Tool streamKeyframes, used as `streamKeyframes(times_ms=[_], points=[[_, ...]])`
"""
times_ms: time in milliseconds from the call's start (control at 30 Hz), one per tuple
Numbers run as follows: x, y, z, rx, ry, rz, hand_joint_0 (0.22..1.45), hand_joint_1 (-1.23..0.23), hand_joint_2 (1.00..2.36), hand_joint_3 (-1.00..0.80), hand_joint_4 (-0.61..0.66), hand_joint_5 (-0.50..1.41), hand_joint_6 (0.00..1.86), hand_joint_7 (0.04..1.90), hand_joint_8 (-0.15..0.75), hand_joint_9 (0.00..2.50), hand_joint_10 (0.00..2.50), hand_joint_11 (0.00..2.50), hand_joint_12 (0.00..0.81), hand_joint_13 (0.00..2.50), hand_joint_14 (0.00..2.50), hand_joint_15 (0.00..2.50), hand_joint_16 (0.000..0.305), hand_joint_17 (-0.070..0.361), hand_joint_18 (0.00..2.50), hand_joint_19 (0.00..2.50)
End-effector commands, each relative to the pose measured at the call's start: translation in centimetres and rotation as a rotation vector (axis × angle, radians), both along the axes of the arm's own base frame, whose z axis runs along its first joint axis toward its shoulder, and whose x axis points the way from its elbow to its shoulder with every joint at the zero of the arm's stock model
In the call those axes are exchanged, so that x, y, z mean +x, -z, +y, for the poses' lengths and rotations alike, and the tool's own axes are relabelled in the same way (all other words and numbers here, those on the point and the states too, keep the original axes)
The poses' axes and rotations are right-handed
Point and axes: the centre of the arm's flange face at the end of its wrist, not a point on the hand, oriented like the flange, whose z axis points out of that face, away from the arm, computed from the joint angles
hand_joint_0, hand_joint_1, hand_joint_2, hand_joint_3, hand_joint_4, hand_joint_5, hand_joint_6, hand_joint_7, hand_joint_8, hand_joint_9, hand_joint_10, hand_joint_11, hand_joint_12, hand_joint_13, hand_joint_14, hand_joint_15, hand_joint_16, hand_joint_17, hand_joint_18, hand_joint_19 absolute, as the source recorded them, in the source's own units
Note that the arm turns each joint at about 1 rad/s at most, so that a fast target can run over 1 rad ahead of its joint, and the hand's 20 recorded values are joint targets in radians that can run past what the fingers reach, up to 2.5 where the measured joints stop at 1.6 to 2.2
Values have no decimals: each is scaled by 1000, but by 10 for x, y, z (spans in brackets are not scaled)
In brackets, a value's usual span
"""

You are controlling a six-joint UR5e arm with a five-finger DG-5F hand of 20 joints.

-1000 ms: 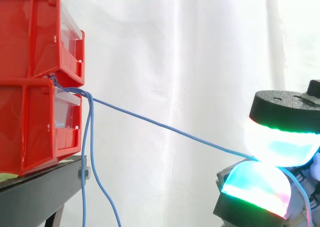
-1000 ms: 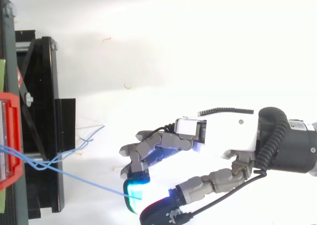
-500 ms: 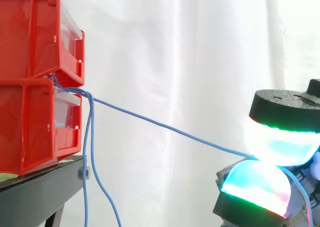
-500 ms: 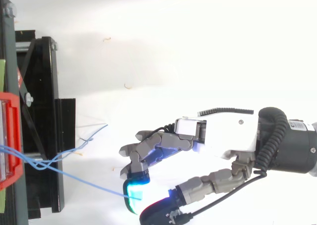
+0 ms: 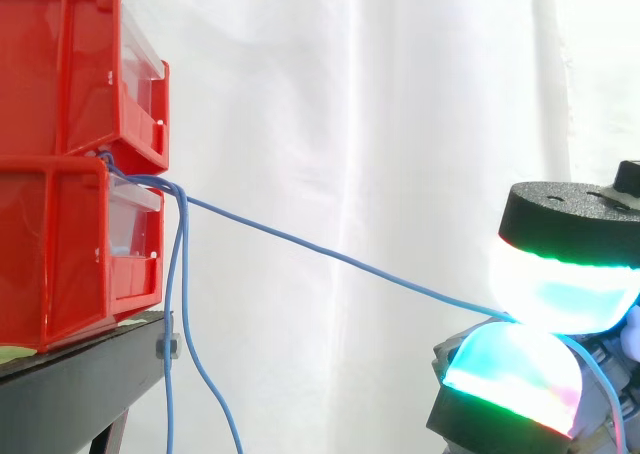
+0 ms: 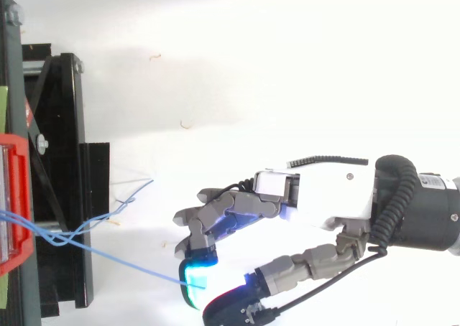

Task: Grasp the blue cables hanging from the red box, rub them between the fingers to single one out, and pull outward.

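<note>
Curtain (image 5: 380, 124) behind | bins (image 5: 60, 174) at 9 o'clock | my hand (image 6: 316, 197) at 4 o'clock pinched one cable (image 5: 330, 257) between pads (image 5: 560, 284), taut so it stood apart | other cables (image 5: 180, 354) hung slack under bins

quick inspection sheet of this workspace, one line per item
surface: black stand, carrying two stacked red bins
job's things: one blue cable stretched from the bins to the hand; other blue cables hang slack
clutter: small specks on the white floor
grippers: hand, fingers pinching the stretched cable
cables: blue ones, noted above, and black ones on the hand
surroundings: white curtain
</note>
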Motion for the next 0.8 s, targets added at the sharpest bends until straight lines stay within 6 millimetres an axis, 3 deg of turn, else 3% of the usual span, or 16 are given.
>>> streamKeyframes(times_ms=[0,433,767], points=[[0,1,1,-1,-1,1,664,-705,1035,-156,48,-206,884,1176,366,527,3,124,425,249,0,0,57,128,0,0],[0,0,0,0,0,0,657,-711,1033,-167,31,-203,885,1173,363,544,8,284,445,251,0,0,55,124,0,332],[0,-1,0,0,0,-1,657,-715,1032,-175,22,-201,880,1198,366,573,9,313,451,275,0,0,55,124,0,371]])
